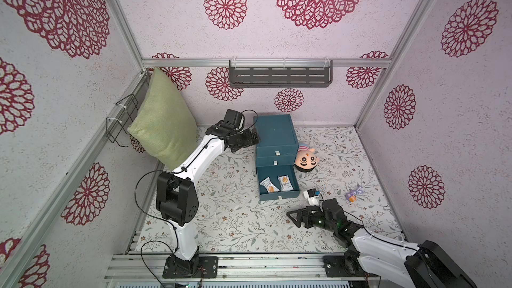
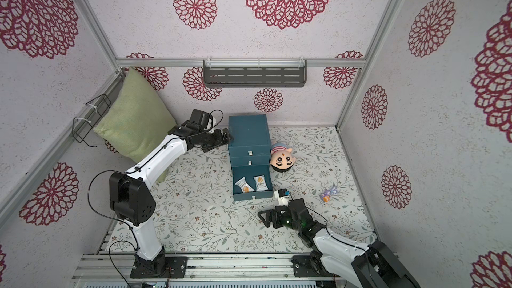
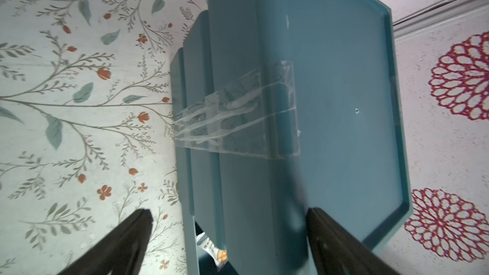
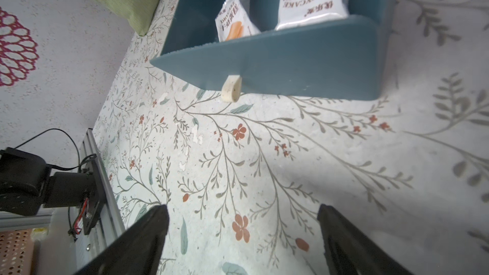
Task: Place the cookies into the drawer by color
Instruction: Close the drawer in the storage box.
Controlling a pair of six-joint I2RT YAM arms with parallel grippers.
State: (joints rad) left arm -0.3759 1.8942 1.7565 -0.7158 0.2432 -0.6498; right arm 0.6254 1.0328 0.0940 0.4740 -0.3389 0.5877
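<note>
**Bottom drawer open, two white cookies inside**

I see the teal drawer chest (image 1: 274, 134) standing toward the back of the tabletop (image 1: 235, 223). Its two upper drawers are shut and the bottom drawer (image 1: 279, 196) is pulled out toward the arms' bases. Two white cookies lie side by side on that drawer's floor. One cookie (image 1: 268, 185) is tilted and the other (image 1: 285, 183) lies straighter, and both show in both top views. In the right wrist view their lower ends sit close behind the drawer's front wall.

My left pincer (image 3: 229, 211) has its jaws wide and straddles the chest's upper left edge. One finger is over the chest's top and the other is out over the tabletop beside the side wall. I cannot tell whether either finger touches the chest. A strip of clear tape (image 3: 238, 117) runs across that side and onto the top.

My right pincer (image 4: 242, 207) is also spread wide with nothing between the jaws. It sits low over the tabletop, just in front of the open drawer and a little to its right. The drawer's white tab handle (image 4: 231, 88) lies ahead of it, clearly apart.

A pink plush head (image 1: 306, 160) sits just beside the chest's right side. A small purple figure (image 1: 353, 194) lies farther right, well apart from the chest. A green cushion (image 1: 163, 123) leans in the back left corner.
</note>
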